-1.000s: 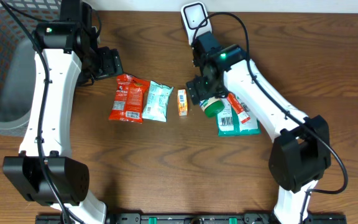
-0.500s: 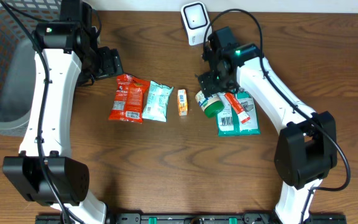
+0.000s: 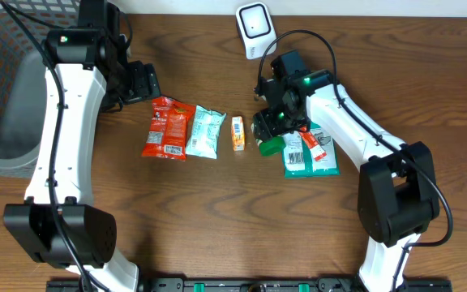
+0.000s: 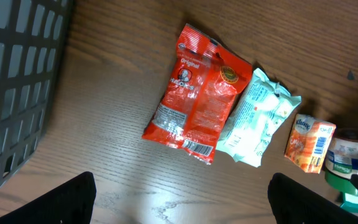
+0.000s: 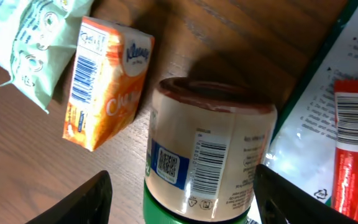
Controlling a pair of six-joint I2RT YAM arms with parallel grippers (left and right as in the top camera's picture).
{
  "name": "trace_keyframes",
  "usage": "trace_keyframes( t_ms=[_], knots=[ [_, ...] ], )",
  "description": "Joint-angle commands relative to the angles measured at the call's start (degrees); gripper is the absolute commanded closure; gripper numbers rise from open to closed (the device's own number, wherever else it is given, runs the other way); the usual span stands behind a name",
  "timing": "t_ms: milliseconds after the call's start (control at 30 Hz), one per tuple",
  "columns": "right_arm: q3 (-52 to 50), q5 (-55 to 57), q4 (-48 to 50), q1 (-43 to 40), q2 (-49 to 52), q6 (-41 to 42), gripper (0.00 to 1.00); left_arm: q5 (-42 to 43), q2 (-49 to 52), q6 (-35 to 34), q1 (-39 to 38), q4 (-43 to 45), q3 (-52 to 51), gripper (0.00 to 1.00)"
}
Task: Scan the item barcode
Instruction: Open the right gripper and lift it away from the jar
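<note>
Jar (image 5: 210, 155) cylindrical w/ green lid (image 5: 185, 208), woodgrain table (image 3: 217, 219)

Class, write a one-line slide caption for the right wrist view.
Open right hand straddles a green-lidded jar lying barcode-up beside an orange tissue pack.

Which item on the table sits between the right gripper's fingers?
The green-lidded jar, beside the orange Kleenex pack; every other item lies outside the right gripper.

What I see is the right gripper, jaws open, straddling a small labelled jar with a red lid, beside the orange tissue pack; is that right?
Not quite: the lid is green, not red, as the right wrist view shows. Otherwise yes: the right gripper, jaws open, straddles the small labelled jar beside the orange tissue pack.
</note>
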Motion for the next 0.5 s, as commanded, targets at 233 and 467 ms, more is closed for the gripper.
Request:
trace_keyframes(
  t_ms=[233,467],
  knots=[
    [-0.44,-1.09,1.31,1.16,-1.33,1.6,0.28,-1.09,0.13,0.11,0.13,-0.13,-0.07,0.11],
    [-0.52,-1.07,1.75,2.47,-1.33,2.6,0.28,-1.09,0.13,0.09,0.13,-0.13,-0.07,0.11]
  ],
)
